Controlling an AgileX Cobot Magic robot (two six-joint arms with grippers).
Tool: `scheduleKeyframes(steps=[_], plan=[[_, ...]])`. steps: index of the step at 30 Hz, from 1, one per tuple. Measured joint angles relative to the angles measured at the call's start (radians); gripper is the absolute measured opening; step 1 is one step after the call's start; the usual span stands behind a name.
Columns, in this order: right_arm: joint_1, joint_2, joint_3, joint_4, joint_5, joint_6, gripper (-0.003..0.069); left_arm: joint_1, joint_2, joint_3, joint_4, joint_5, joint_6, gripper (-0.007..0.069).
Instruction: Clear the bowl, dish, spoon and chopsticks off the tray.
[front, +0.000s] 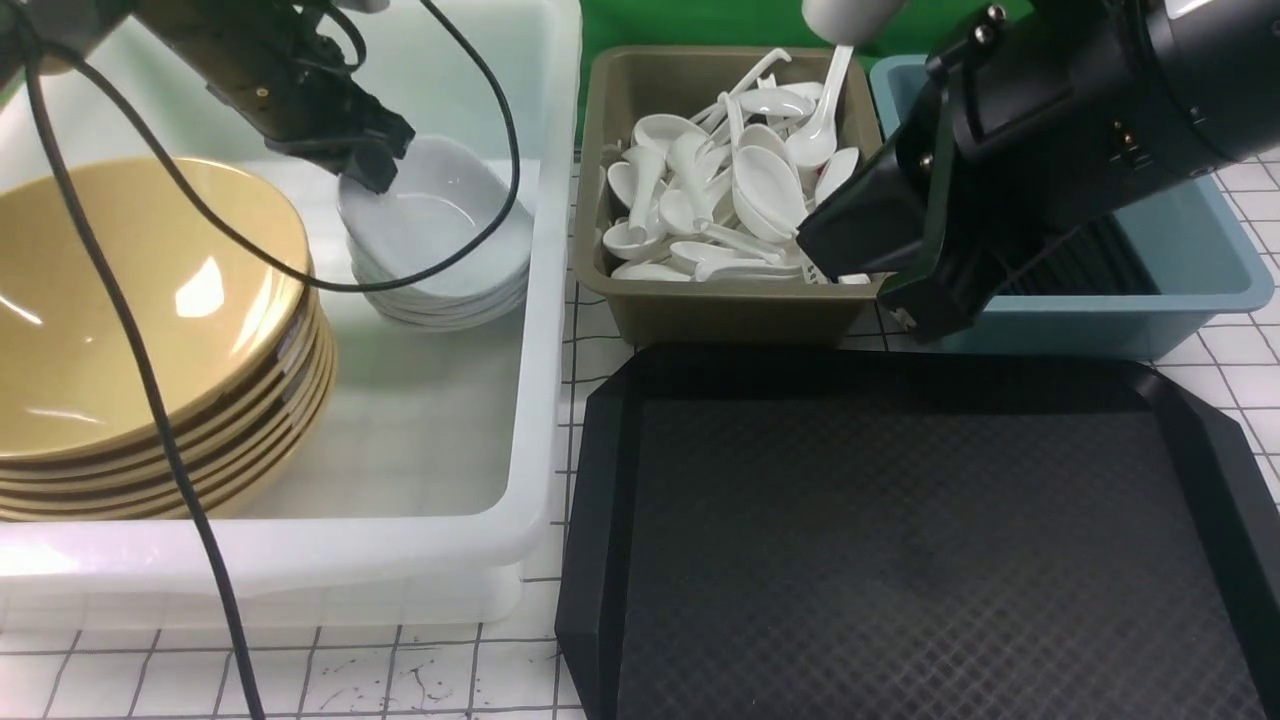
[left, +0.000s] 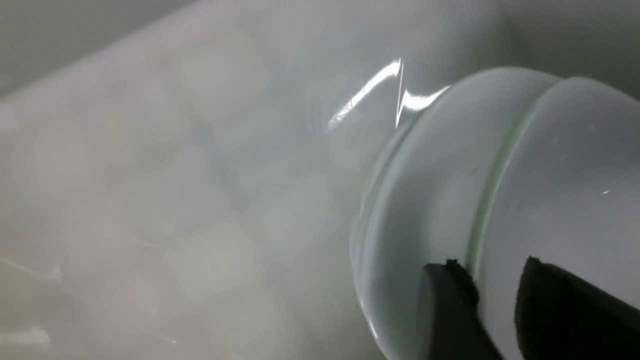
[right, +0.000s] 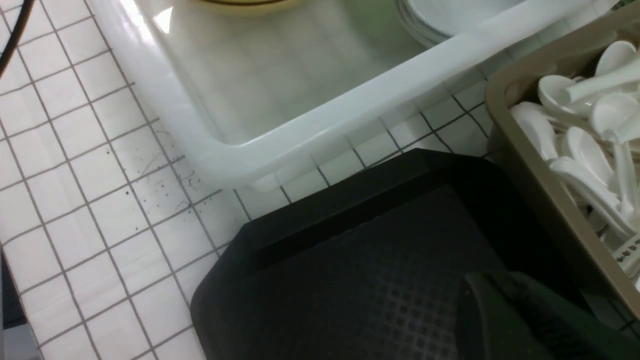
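Two parted fingertips of the left gripper (left: 495, 265) straddle the rim of the dish (front: 430, 220), likely releasing it onto the stack beneath; the right gripper (right: 492, 277), closed, hangs near the tray (front: 900, 540).

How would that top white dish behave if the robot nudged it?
The top dish would probably slide, being glossy and smooth. Leaning on the stack, it might tip or settle flatter. It looks rigid, perhaps ceramic, so it could chip.
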Motion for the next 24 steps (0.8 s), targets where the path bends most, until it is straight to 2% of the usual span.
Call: scheduleKeyframes(steps=[4, 5, 8, 11, 14, 16, 18, 20, 24], plan=[[0.0, 0.0, 0.0, -0.005, 0.0, 0.0, 0.0067, 0.0, 0.002, -0.005, 0.007, -0.025, 0.004, 0.0363], [0.0, 0.0, 0.0, -0.018, 0.0, 0.004, 0.0067, 0.0, 0.004, -0.028, 0.015, -0.01, 0.002, 0.0433], [0.001, 0.0, 0.0, -0.064, 0.0, 0.033, 0.0067, 0.0, 0.005, -0.101, 0.03, 0.053, -0.028, 0.05], [0.002, -0.006, 0.0, -0.162, 0.0, 0.118, 0.0067, -0.001, -0.007, -0.209, 0.044, 0.155, -0.12, 0.0501], [0.002, -0.021, 0.0, -0.256, 0.01, 0.2, 0.0067, -0.001, -0.065, -0.25, 0.082, 0.177, -0.2, 0.0428], [0.002, -0.053, 0.015, -0.308, 0.021, 0.245, 0.0068, -0.001, -0.171, -0.238, 0.117, 0.188, -0.229, 0.0301], [0.002, -0.083, 0.041, -0.315, 0.021, 0.26, 0.0068, -0.001, -0.252, -0.2, 0.137, 0.188, -0.233, 0.0207], [0.002, -0.142, 0.103, -0.319, 0.005, 0.282, 0.0068, 0.0, -0.392, -0.089, 0.159, 0.191, -0.233, 0.0064], [0.002, -0.25, 0.229, -0.322, -0.064, 0.306, 0.0068, 0.0, -0.573, 0.125, 0.167, 0.196, -0.233, 0.0001]])
